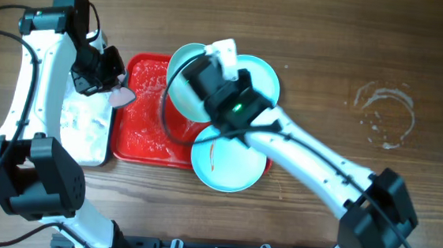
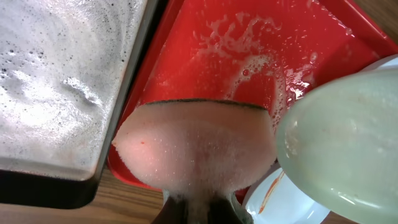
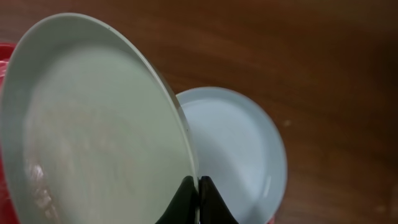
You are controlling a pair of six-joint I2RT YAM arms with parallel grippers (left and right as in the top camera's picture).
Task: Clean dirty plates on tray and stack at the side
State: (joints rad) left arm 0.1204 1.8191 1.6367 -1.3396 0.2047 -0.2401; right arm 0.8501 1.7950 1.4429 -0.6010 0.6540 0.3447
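Your right gripper (image 3: 198, 196) is pinching the rim of a tilted plate (image 3: 99, 124) over the red tray (image 1: 145, 138). A second plate (image 1: 263, 78) and a smeared plate (image 1: 230, 168) are lying at the tray's right end. Your left gripper (image 2: 196, 211) is squeezing a foamy pink sponge (image 2: 196, 146) above the tray's left edge.

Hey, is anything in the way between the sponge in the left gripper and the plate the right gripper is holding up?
Nothing visible. Only open space above the foamy red tray separates the sponge from the held plate.
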